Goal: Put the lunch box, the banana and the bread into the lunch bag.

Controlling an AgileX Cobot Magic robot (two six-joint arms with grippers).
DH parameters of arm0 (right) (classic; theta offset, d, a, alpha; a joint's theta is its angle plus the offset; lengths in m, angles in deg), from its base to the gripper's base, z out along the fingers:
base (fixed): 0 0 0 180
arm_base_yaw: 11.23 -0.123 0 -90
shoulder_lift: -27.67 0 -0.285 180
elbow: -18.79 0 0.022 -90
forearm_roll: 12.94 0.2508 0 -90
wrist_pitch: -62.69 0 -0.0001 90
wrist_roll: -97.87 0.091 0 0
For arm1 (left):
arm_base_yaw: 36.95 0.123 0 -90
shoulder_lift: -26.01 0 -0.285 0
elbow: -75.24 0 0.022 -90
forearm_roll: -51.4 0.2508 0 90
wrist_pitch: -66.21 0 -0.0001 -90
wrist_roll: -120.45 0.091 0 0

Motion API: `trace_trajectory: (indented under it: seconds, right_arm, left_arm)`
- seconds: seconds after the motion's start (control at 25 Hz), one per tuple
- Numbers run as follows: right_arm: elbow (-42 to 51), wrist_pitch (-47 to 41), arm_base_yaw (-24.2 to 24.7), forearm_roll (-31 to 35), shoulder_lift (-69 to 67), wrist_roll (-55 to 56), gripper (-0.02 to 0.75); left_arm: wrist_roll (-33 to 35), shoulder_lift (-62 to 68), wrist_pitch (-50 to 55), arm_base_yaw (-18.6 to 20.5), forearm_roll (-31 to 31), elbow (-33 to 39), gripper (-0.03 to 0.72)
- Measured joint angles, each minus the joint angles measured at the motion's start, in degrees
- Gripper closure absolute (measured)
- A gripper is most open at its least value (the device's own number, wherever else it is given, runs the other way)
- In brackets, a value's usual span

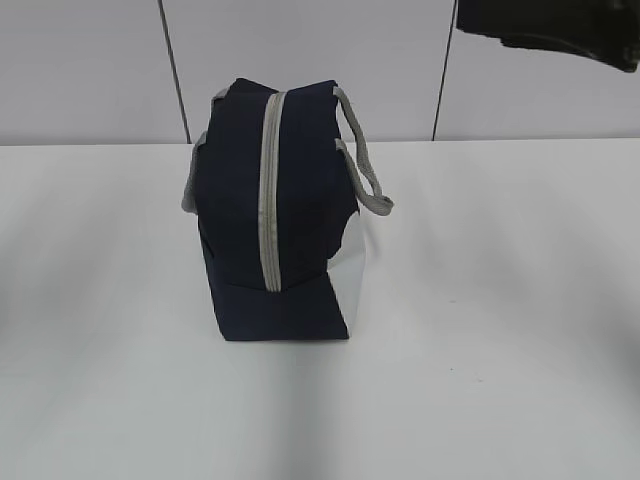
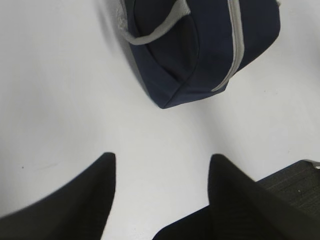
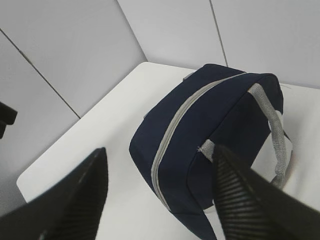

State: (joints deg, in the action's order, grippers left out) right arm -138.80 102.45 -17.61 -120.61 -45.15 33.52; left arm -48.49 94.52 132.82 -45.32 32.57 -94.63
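Both pairs of jaws stand wide apart with nothing between them: your left gripper (image 2: 161, 192) hangs over bare white table (image 1: 500, 350), and your right gripper (image 3: 160, 195) is raised off to the right of the lunch bag (image 1: 275, 215), pointing nearly level and seeing the bag from the side. In the exterior view you can only see a dark piece of the right arm (image 1: 545, 25) at the upper right, well apart from the bag. The bag stands upright near the middle of the table, and it is the one task item you can see; no lunch box, banana or bread shows in any view. Its grey zipper (image 1: 269, 190) runs over the top and down the near face, and it looks closed along the whole visible length. A grey handle (image 1: 365, 165) loops out to the right of the bag, with a second grey strap at its left edge, and a white side panel (image 1: 350, 270) shows low on the right. From the left wrist view, the bag sits ahead of your gripper, clear of the fingers. Behind the bag rises a pale panelled wall (image 1: 90, 70).
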Motion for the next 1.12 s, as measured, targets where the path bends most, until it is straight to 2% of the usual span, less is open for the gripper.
trace_trajectory:
  seconds: [0.2, 0.36, 0.56, 0.92, 1.12]
  right_arm:
    - [3.88, -2.14, 0.0, 0.0, 5.4, -0.11, 0.259]
    - [7.24, -3.72, 0.0, 0.11, 9.62, 0.21, 0.259]
    - [12.59, -3.94, 0.0, 0.22, 15.4, 0.57, 0.259]
    - [18.7, -4.0, 0.0, 0.22, 24.32, 1.05, 0.259]
    - [18.93, -4.0, 0.0, 0.22, 25.83, 1.18, 0.259]
  left_arm:
    - [0.0, -9.36, -4.1, 0.0, 1.45, 11.44, 0.28]
    - [-0.74, -15.27, -6.32, 0.0, 1.94, 18.52, 0.281]
    - [-2.85, -22.9, -7.64, 0.0, 5.5, 26.17, 0.282]
    - [-5.38, -33.94, -9.29, 0.0, 8.7, 35.13, 0.284]
    - [-5.45, -35.3, -12.99, 0.0, 11.71, 36.44, 0.285]
